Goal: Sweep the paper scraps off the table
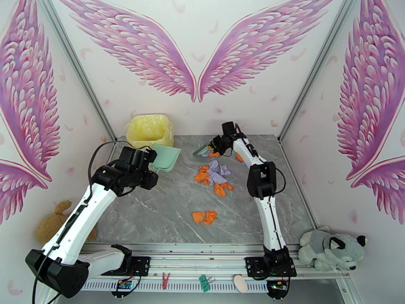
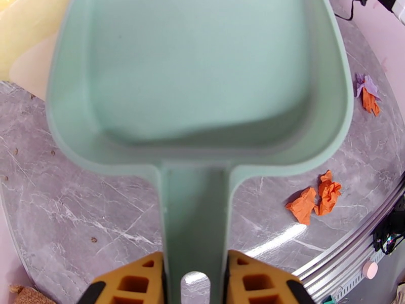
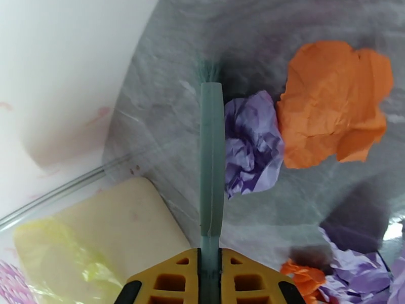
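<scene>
While clamped on the handle of the mint dustpan [image 2: 202,72], left hand [image 2: 195,277] sits centre-left in the top view | paper scraps [image 1: 215,178] clustered mid-frame on the grey desk [image 1: 157,209] | right hand [image 3: 210,279], upper centre, clenched on the brush [image 3: 211,163] beside lavender and orange wads

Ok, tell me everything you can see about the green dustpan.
The dustpan is mint green, smooth like plastic: a wide shallow scoop with a raised rim and a flat handle. Nothing lies in it. The left gripper is shut on the handle, holding it at the table's far left, by the yellow bin. Whether its lip touches the table, I cannot tell.
</scene>
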`<state>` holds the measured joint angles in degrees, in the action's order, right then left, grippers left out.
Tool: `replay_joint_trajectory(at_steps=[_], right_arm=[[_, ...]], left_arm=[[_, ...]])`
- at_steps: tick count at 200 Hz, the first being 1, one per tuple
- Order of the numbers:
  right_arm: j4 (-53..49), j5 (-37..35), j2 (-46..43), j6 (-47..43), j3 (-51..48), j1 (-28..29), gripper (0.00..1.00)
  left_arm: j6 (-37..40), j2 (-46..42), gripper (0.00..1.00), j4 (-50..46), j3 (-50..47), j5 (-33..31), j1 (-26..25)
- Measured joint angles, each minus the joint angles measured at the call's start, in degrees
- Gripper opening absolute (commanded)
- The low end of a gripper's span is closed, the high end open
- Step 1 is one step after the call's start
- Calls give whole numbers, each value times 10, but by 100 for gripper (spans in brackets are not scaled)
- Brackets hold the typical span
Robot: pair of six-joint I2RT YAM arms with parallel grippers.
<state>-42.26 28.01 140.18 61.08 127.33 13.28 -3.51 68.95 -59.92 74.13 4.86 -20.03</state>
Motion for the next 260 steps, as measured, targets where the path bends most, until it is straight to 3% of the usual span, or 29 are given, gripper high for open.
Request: replay_joint_trajectory(at_steps=[62, 113, 154, 189, 239, 260], right_arm=[[-14, -2, -183, -68, -224, -18, 0], [-48, -15, -286, -97, -308, -43, 0], [-15, -15, -340, -72, -330, -51, 0], [61, -19, -311, -13, -309, -51, 0], [58, -51, -131, 1, -80, -51, 0], [45, -56, -90, -5, -34, -51, 0]], left_arm=[[7, 15, 0, -3, -10, 9, -2], [18, 61, 0, 2, 4, 23, -23], [20, 80, 0, 9, 18, 30, -49], [20, 81, 0, 12, 20, 30, -53], [20, 81, 0, 13, 20, 28, -56], [18, 80, 0, 16, 20, 24, -56]])
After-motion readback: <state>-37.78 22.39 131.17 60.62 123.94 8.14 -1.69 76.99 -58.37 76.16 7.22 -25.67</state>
